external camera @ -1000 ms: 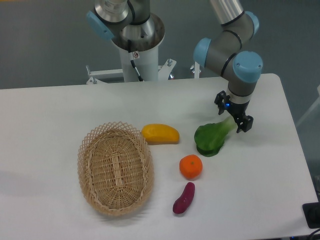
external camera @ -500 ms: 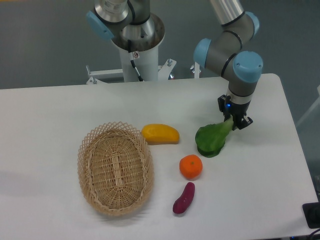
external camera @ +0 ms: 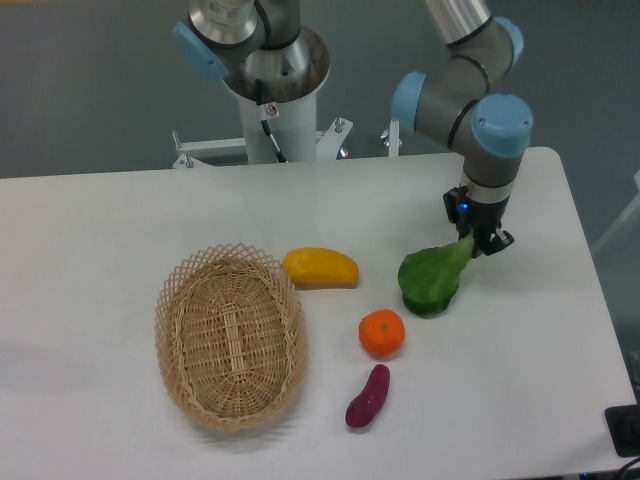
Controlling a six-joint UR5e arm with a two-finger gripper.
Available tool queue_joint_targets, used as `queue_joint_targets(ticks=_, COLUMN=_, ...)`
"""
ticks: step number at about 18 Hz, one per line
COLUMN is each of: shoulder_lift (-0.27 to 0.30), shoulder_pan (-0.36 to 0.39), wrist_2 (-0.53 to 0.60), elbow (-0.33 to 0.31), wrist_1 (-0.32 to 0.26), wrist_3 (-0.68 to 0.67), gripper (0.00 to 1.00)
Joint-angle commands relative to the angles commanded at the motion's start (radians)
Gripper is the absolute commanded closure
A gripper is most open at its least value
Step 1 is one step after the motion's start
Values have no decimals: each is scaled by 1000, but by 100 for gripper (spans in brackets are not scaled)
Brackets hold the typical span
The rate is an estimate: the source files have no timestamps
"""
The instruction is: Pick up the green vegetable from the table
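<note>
Gripper (external camera: 478, 240): closed since a second ago, now pinching the stalk of the vegetable (external camera: 434, 279).
Vegetable: leaves shifted slightly away from the orange (external camera: 382, 334); lift seems beginning.

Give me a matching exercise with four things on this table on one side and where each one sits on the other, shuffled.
Things:
1. green vegetable
2. wicker basket
3. purple sweet potato
4. orange

Places:
A. nearest the front edge of the table
B. between the vegetable and the sweet potato
C. stalk end in the hand
D. farthest left

Pairs: 1-C, 2-D, 3-A, 4-B
</note>
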Motion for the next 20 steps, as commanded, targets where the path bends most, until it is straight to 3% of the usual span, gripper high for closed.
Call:
queue_joint_targets(ticks=4, shoulder_lift=12, shoulder_pan=5, wrist_2=-64, elbow=75, wrist_1=-129, wrist_3=3, gripper=67)
queue_joint_targets(ticks=6, shoulder_lift=44, shoulder_pan=29, wrist_2=-202, elbow=92, wrist_1=-175, wrist_3=-33, gripper=67)
queue_joint_targets(ticks=9, shoulder_lift=55, shoulder_pan=41, wrist_2=-337, elbow=100, wrist_1=-175, wrist_3=-145, gripper=67)
queue_joint_targets(ticks=18, shoulder_lift=83, shoulder_pan=-113, wrist_2=-379, elbow=144, wrist_1=-157, wrist_3=-503, gripper=67)
queue_joint_targets(ticks=20, shoulder_lift=77, shoulder_pan=-147, wrist_2=-379, elbow=141, wrist_1=-122, wrist_3=-550, gripper=67)
